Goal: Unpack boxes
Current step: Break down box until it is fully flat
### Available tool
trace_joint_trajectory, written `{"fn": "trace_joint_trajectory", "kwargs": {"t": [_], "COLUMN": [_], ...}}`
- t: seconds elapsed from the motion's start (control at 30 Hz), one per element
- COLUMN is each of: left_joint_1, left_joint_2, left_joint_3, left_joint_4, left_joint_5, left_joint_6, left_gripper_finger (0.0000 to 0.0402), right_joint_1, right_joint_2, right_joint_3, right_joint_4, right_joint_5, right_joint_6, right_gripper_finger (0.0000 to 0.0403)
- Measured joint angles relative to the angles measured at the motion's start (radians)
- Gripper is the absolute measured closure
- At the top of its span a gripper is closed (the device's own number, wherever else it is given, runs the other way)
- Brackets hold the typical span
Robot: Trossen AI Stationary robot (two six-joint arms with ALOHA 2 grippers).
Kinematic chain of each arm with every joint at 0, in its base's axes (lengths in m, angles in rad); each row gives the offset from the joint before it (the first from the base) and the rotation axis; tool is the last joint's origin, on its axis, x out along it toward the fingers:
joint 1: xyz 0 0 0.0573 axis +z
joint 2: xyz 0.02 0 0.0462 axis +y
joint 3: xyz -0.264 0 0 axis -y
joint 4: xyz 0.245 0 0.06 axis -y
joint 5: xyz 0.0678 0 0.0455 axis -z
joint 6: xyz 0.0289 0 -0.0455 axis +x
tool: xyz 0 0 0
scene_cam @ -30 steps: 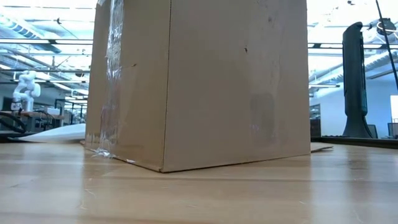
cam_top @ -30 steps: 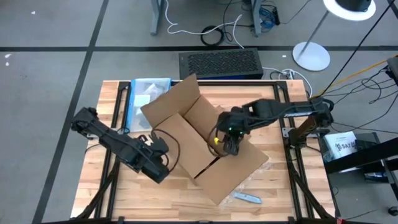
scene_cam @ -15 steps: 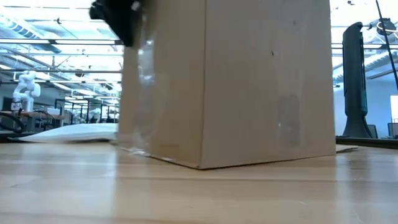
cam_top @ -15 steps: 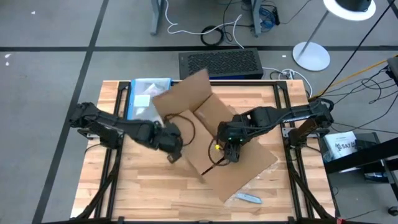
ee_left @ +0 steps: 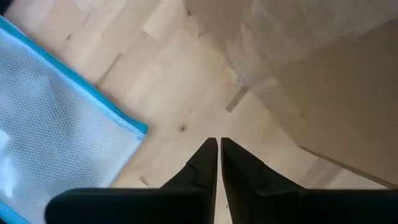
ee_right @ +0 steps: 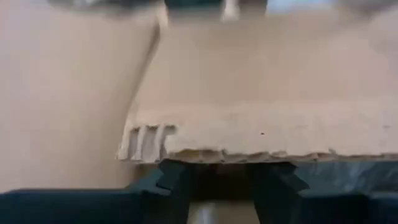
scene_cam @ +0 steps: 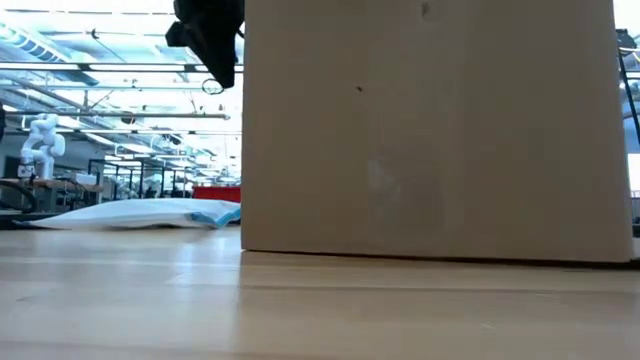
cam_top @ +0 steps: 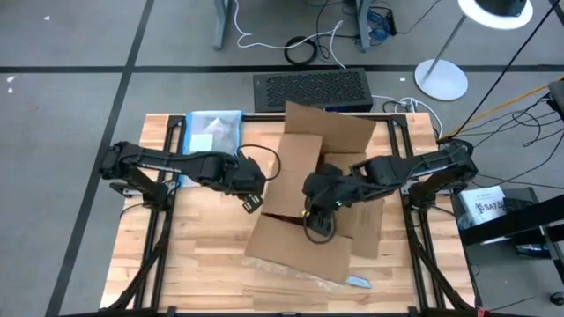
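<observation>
Box (cam_top: 310, 231) flap edge between right claw (ee_right: 219, 180) fingers.

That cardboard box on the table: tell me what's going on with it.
The open cardboard box stands mid-table. The right gripper reaches down into it, a raw cardboard edge between its fingers. The left gripper, shut and empty, sits beside the box's left side. A clear pouch lies at the table's far left.

Carton (scene_cam: 430, 130): in the low view its top ran past the frame, and it hid from us everything behind it. Contents: we could not see. Pouch (ee_left: 56, 118) beside carton: cropped in the left wrist view.
</observation>
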Motion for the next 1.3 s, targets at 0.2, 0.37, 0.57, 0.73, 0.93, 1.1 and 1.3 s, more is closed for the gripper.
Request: {"fn": "trace_joint_trajectory", "kwargs": {"t": [0.2,0.37,0.57,0.73,0.93,1.1,1.3], "left_joint_1": [0.005,0.005,0.005,0.005,0.004,0.001,-0.004], "left_joint_2": [0.0,-0.003,-0.005,-0.005,-0.005,0.0,0.0], "left_joint_3": [0.006,0.051,0.082,0.082,0.078,0.146,0.325], "left_joint_4": [0.103,0.151,0.185,0.22,0.26,0.15,-0.031], "left_joint_5": [0.077,0.082,0.084,0.091,0.12,0.108,0.045], "left_joint_6": [-0.003,-0.002,0.02,0.019,0.017,0.041,0.118], "left_gripper_finger": [0.0375,0.0375,0.0375,0.0375,0.0375,0.0375,0.0375], "right_joint_1": [-0.05,-0.12,-0.145,-0.152,-0.151,-0.143,-0.139], "right_joint_2": [0.0,0.011,0.045,0.088,0.118,0.103,0.074], "right_joint_3": [0.062,0.066,0.065,0.065,0.065,0.065,0.065], "right_joint_4": [0.081,0.119,0.19,0.222,0.293,0.284,0.293], "right_joint_5": [0.104,0.044,0.04,0.042,0.045,0.055,0.076], "right_joint_6": [-0.07,-0.075,-0.093,-0.096,-0.1,-0.109,-0.135], "right_gripper_finger": [0.0286,0.0287,0.0287,0.0287,0.0287,0.0287,0.0287]}}
